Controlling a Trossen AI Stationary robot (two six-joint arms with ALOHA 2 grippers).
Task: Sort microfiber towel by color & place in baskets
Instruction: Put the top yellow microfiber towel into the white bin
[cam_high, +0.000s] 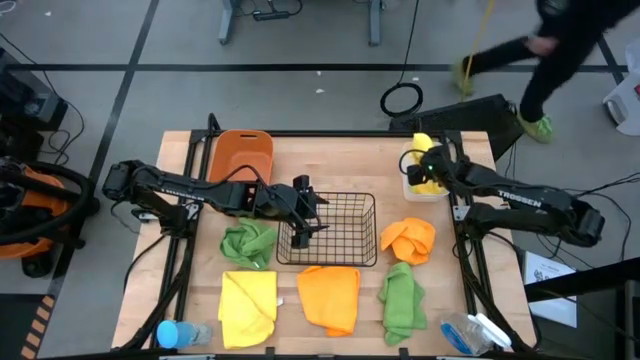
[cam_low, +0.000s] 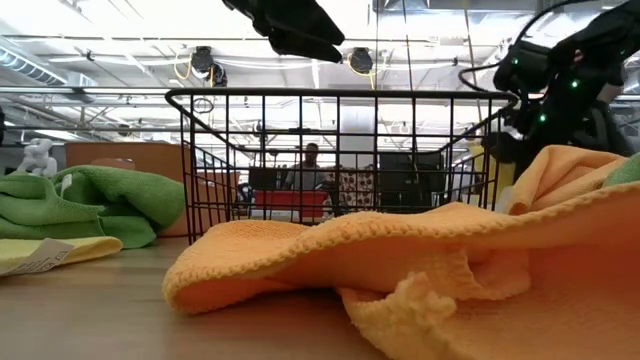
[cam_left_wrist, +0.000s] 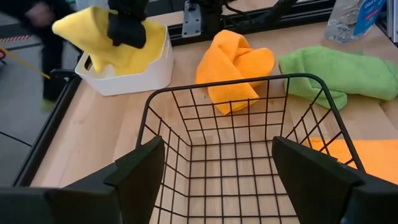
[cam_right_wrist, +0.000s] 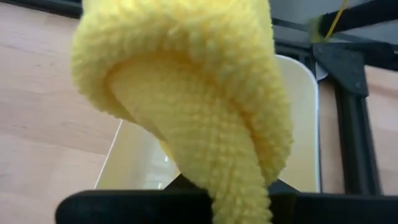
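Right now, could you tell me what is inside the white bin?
The white bin holds a yellow towel, which the right gripper is shut on, above the bin. The towel hides most of the bin's floor, so anything beneath it cannot be seen.

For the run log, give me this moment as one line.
right gripper: shut on yellow towel, over white bin | left gripper: open, empty, over wire basket | orange tub: empty

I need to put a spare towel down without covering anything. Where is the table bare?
Bare wood lies between the orange tub and the white bin, behind the wire basket. The front row is crowded: yellow towel, orange towel, green towel.
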